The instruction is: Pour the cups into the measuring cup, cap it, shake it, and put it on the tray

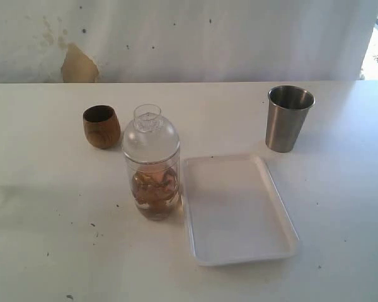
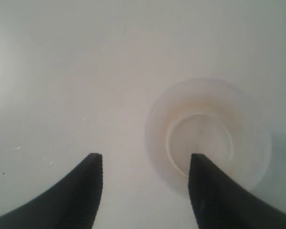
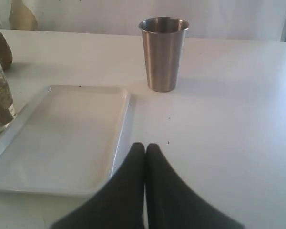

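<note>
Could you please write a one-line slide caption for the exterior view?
Capped measuring cup stands on the table beside the white tray, wooden cup and steel tumbler behind.

The white tabletop (image 1: 50,220) carries a wooden cup (image 1: 101,126) and a steel tumbler (image 1: 289,118) toward its far edge, well apart, left and right. A white tray (image 1: 239,207) lies mid-table, with a clear measuring cup (image 1: 154,192) just beside its left rim. A frosted plastic cup (image 2: 207,136) stands on it too, though where cannot be told.
</note>
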You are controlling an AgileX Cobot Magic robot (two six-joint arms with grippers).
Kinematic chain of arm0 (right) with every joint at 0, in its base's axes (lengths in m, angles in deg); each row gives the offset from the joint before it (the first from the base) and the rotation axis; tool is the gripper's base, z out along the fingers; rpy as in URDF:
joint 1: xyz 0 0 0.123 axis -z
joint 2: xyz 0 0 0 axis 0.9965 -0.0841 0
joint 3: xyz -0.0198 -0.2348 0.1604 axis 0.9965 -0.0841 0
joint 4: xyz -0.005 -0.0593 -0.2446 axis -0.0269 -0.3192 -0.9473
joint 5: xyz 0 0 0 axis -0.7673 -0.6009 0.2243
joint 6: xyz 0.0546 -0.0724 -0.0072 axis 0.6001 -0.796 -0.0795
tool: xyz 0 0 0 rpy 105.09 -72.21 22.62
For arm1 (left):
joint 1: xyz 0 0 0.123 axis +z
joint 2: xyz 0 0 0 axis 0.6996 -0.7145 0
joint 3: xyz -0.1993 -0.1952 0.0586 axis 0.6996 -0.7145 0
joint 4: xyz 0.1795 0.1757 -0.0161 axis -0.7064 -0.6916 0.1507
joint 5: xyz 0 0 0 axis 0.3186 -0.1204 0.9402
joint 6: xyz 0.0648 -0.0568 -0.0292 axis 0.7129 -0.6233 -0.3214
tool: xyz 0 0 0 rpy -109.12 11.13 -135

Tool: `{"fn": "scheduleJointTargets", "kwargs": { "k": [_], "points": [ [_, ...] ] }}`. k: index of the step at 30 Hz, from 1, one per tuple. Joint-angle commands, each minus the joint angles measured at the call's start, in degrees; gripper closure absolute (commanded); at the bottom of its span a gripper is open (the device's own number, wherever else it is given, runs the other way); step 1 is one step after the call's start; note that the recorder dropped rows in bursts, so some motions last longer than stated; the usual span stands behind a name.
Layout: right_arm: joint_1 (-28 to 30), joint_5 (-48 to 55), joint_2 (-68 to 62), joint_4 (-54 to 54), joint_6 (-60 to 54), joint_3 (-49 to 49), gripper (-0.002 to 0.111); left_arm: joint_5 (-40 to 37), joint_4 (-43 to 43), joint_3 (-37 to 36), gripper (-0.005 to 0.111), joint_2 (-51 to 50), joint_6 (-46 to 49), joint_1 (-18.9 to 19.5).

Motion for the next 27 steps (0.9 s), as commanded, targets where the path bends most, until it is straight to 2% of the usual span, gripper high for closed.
{"fn": "scheduleJointTargets", "kwargs": {
  "k": [1,10,18,24,27],
  "points": [
    [0.2,-0.5,0.3,0.0,0.2,-0.4,0.108,1.0,2.2,0.6,0.055,-4.5,0.3,3.2],
    [0.2,-0.5,0.3,0.0,0.2,-0.4,0.108,1.2,16.0,4.5,0.055,-11.0,11.0,3.9],
    [0.2,-0.5,0.3,0.0,0.2,-0.4,0.108,-1.5,6.8,4.5,0.055,-14.8,6.0,3.9],
    [0.2,-0.5,0.3,0.0,0.2,-0.4,0.108,0.0,9.8,4.2,0.055,-17.9,6.7,3.9],
    [0.2,-0.5,0.3,0.0,0.2,-0.4,0.108,0.9,10.8,4.2,0.063,-19.8,6.7,3.9]
  ]
}}
